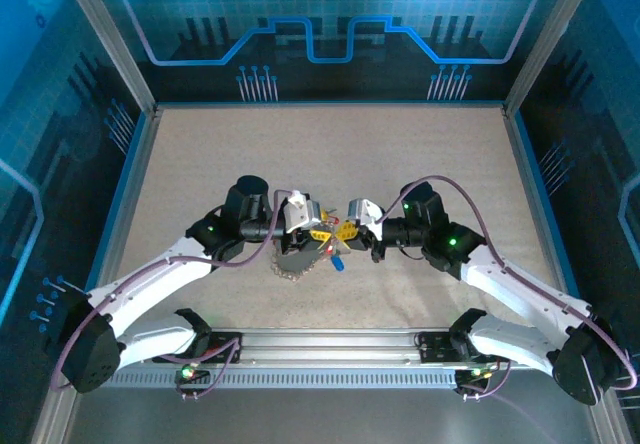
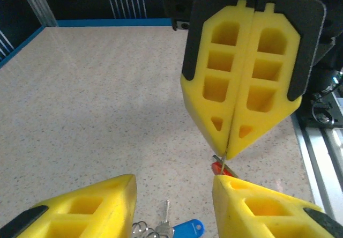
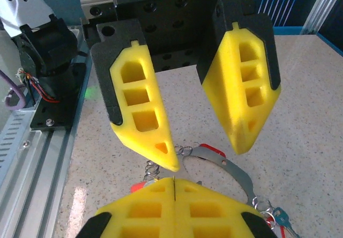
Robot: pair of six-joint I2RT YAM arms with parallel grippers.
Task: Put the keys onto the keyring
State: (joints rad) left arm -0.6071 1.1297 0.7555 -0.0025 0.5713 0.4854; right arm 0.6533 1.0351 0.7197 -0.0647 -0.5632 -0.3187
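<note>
Keyring (image 3: 231, 168): on the table (image 1: 430, 164), its grey band curving out from under the left gripper. The right gripper is clamped tight on a thin metal edge. A key blade cannot be excluded. Left gripper (image 3: 206, 157) faces it across the ring, jaws apart, well above the rim and a red-headed key (image 3: 211, 148), with nothing held.

Step in hand, as judged: right holds the thin piece, left lines up to take a key. Next move calls for a fine pinch, then alignment with the ring's gap.

Hindrance: other keys (image 3: 273, 216) and a blue-headed key (image 2: 187, 229) bunch just beside the ring, and the opposing fingertips crowd close.
</note>
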